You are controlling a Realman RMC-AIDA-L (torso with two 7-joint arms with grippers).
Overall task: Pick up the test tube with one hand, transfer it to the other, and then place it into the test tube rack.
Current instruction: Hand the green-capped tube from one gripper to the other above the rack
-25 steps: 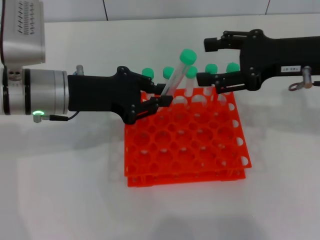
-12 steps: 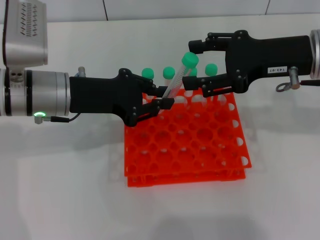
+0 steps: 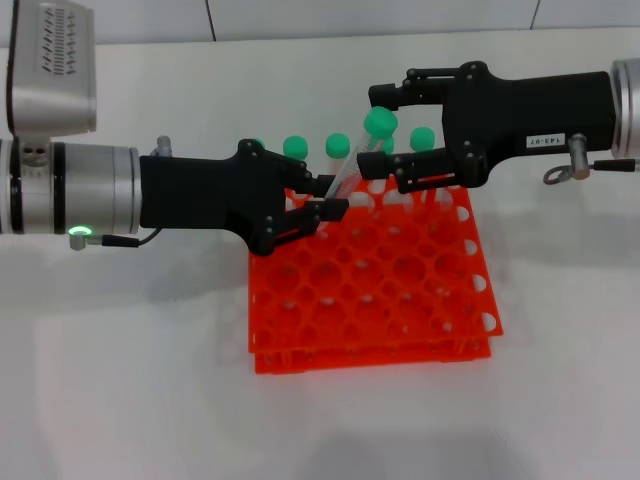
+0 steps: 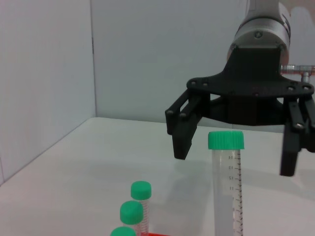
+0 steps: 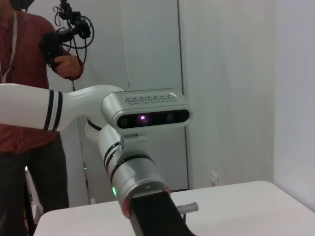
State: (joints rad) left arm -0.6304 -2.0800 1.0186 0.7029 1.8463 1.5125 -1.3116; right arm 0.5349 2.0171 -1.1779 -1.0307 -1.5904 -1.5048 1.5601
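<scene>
Two grippers meet above the far edge of the test tube rack [image 3: 375, 285]. The left gripper [image 3: 325, 205] has its fingers closed on the lower part of the test tube [image 3: 352, 165], which leans with its green cap up toward the right gripper [image 3: 385, 135]. That gripper's fingers stand apart, one on each side of the cap — in the left wrist view [image 4: 231, 152] they do not touch the tube [image 4: 227, 187]. The tube's pointed tip is hidden behind the left fingers. Several other capped tubes [image 3: 296, 150] stand in the rack's far row, partly covered by both grippers, so I cannot count them. Behind the left arm [image 5: 123, 162] stands a person [image 5: 29, 113], head cut off.
</scene>
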